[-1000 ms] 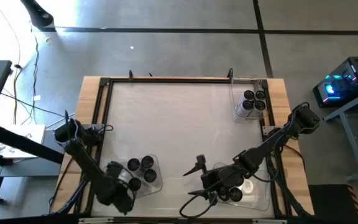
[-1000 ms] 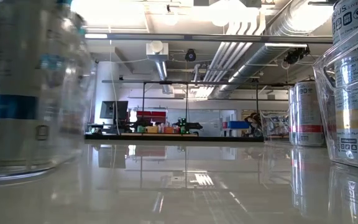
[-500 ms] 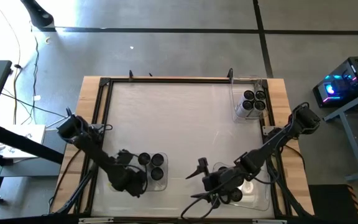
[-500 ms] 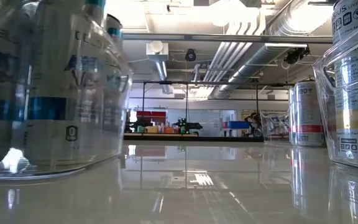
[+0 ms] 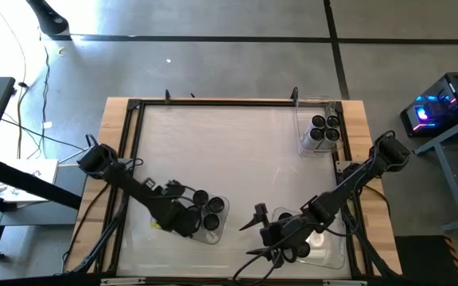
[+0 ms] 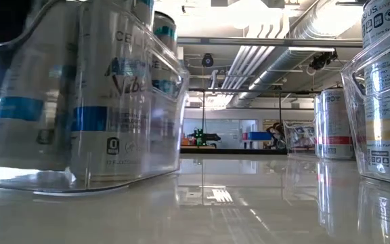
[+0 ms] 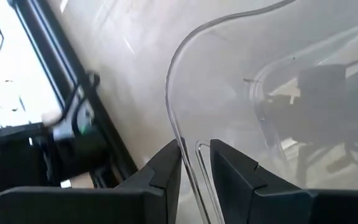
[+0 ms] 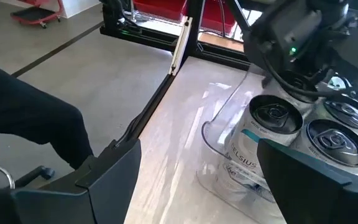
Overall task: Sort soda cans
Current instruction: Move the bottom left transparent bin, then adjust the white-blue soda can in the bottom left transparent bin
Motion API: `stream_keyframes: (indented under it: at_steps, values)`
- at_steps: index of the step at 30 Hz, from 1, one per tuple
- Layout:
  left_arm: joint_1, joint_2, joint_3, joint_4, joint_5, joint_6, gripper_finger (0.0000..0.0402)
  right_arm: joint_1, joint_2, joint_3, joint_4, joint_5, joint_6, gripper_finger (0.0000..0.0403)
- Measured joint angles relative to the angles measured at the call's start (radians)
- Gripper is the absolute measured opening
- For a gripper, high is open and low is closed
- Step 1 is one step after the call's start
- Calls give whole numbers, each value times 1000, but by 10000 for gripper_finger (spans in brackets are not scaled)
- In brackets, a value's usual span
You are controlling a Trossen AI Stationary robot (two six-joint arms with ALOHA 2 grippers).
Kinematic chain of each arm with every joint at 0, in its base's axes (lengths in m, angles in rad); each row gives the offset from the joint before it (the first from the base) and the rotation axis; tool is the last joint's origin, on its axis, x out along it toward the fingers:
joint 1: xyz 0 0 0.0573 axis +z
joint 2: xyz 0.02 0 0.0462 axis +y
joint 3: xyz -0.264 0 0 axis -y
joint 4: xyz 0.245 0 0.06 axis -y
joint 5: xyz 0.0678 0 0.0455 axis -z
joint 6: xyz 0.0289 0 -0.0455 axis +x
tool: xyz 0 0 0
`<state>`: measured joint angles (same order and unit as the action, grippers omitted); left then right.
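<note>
Four soda cans (image 5: 211, 210) with dark tops stand in a clear plastic bin (image 5: 217, 230) at the table's near middle. My left gripper (image 5: 185, 225) is shut on that bin's left wall. The low view shows the bin (image 6: 134, 156) at its left, with the cans (image 6: 107, 102) inside. My right gripper (image 5: 259, 230) stands open just right of it, fingers wide and nothing between them. Its arm lies over a second bin (image 5: 324, 242) holding cans at the near right. A third bin (image 5: 322, 131) with several cans stands at the far right. My left gripper pinches the bin's clear upright wall at its rim (image 7: 191, 155) between its two fingers (image 7: 163, 174), one finger inside the bin and one outside. The fingers slant down from the table's left. The bin sits with its bottom on the table, cans upright.
A black frame rail (image 5: 213, 102) runs round the white tabletop, with wooden margin outside it. The table's middle and far left (image 5: 213, 151) lie bare. Cables hang by both arm bases.
My left gripper has moved toward the table's right edge and turned, dragging the bin with it. The bin has slid along the table from the near left toward the near middle, cans still upright, and now stands close to my right gripper.
</note>
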<state>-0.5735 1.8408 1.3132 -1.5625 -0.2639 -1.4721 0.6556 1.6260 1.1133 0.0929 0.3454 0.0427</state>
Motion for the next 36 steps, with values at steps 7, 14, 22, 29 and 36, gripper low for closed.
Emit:
stream_keyframes:
  at_steps: [7, 14, 22, 29, 36]
  values:
    - [87, 3, -1, 13, -203, 166, 75, 0, 0, 0, 0, -2, 2, 318]
    - [187, 3, 0, 8, -306, 286, 76, -26, 0, 0, -9, -42, 43, 318]
    - [176, -5, 0, -8, -268, 311, 109, -42, 0, 0, -30, -42, 88, 318]
    - [76, -57, 0, -10, -193, 208, 130, -42, 0, 0, -30, -42, 91, 318]
    - [-7, -127, 0, -9, -151, 120, 131, -72, 0, 0, -30, -118, 81, 318]
